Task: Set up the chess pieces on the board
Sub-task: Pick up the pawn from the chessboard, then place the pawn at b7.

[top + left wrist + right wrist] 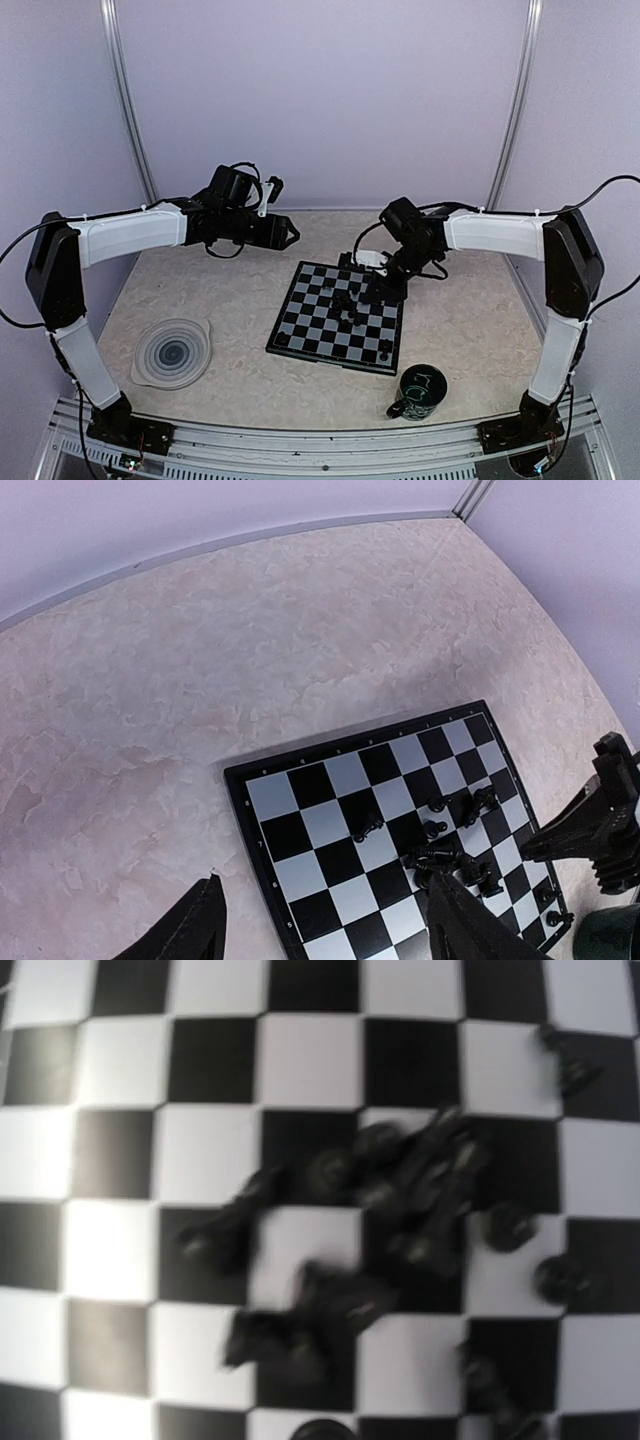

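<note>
Beige table (240,290), board (315,330) askew, chess pieces (352,305) heaped mid-board (axes mixed) — left fingers (195,925) spread, right fingers (380,291) clenched.

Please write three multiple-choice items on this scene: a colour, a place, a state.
1. What colour is the plate? A grey; B red; C yellow.
2. Where does the mug stand? A on the plate; B on the table beside the board; C on the board.
3. How is the left tool? A shut on a piece; B shut on the mug; C open, empty.
Answers: 1 A, grey with a spiral; 2 B, it stands off the board's edge; 3 C, its fingers stand apart with nothing between.
</note>
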Controlling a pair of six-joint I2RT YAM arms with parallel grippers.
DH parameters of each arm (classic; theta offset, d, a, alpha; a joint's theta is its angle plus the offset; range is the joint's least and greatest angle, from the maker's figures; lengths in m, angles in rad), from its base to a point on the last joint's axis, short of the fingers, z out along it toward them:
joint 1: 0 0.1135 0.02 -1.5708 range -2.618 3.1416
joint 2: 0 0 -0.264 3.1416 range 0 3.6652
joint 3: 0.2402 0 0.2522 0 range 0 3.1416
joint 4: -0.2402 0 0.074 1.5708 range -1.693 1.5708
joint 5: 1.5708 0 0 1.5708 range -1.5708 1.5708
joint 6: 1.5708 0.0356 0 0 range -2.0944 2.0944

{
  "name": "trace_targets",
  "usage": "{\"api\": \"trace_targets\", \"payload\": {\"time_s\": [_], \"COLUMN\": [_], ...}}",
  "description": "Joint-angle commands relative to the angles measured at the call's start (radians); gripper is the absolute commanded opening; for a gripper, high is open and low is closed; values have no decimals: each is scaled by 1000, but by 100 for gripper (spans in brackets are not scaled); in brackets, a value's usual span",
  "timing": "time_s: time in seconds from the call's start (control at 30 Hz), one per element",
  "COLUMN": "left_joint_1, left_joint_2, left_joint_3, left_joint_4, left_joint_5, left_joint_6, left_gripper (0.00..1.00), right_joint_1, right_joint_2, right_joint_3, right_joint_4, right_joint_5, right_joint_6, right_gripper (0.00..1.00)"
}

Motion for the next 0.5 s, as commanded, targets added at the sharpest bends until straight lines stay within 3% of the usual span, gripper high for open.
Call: {"api": "trace_targets", "payload": {"time_s": [0.0, 0.47], "left_joint_1": [-10, -19], "left_joint_2": [4, 8], "left_joint_3": [35, 36], "left_joint_4": [-10, -10], "left_joint_5": [8, 7], "left_joint_6": [12, 11], "left_gripper": [69, 69], "right_joint_1": [17, 88], "right_joint_2": [-61, -80], "right_joint_3": [-112, -220], "right_joint_4": [-26, -34], "right_joint_5": [-50, -67], "right_joint_6": [-43, -37], "right_gripper": [5, 7]}}
